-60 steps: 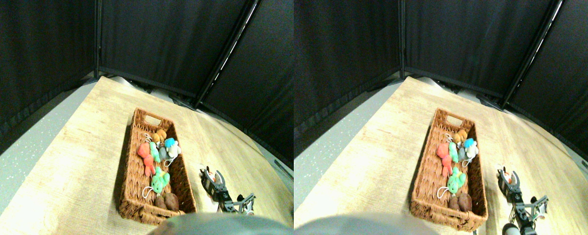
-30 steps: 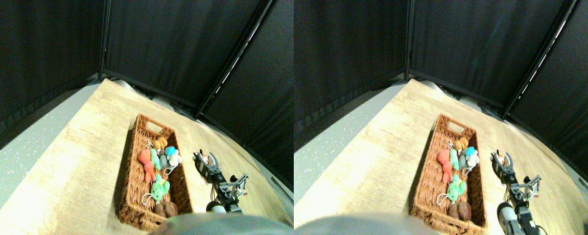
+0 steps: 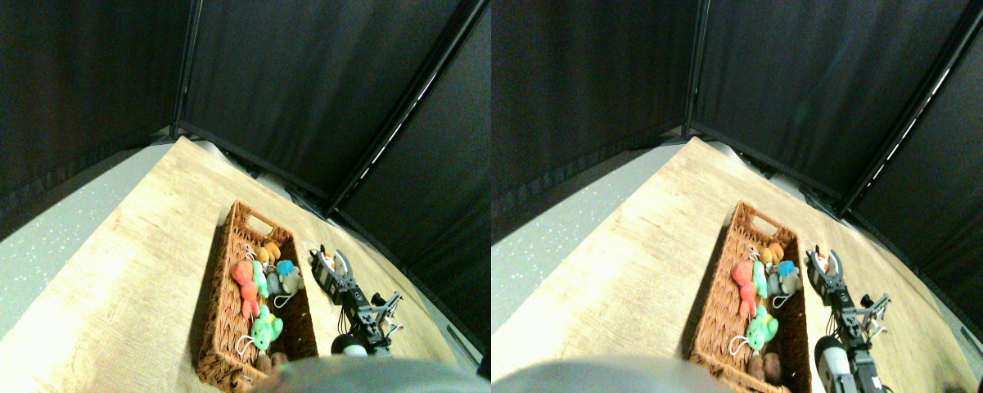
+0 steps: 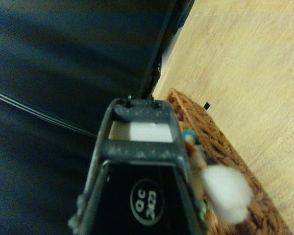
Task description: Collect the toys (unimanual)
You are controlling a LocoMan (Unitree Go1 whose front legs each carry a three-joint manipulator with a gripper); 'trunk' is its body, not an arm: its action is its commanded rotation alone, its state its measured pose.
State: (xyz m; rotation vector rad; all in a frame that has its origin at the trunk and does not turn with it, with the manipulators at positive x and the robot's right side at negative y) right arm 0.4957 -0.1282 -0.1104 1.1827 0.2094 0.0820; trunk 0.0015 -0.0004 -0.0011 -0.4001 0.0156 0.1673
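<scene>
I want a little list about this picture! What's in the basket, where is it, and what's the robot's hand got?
Basket: long brown wicker basket on a light wooden table
Toys in basket: red toy, green toy, orange toy, blue-white toy, brown toys at the near end
Robot's hand: right gripper, just beside the basket's right rim
In its fingers: a small white-orange toy
Background: black curtains

Right gripper (image 3: 328, 260) showing black open-frame jaws; slim black linkage arm (image 3: 358, 304) running beside basket (image 3: 215, 304), thin cables trailing, white-grey rounded housing (image 3: 349, 348) sitting at arm base.
</scene>
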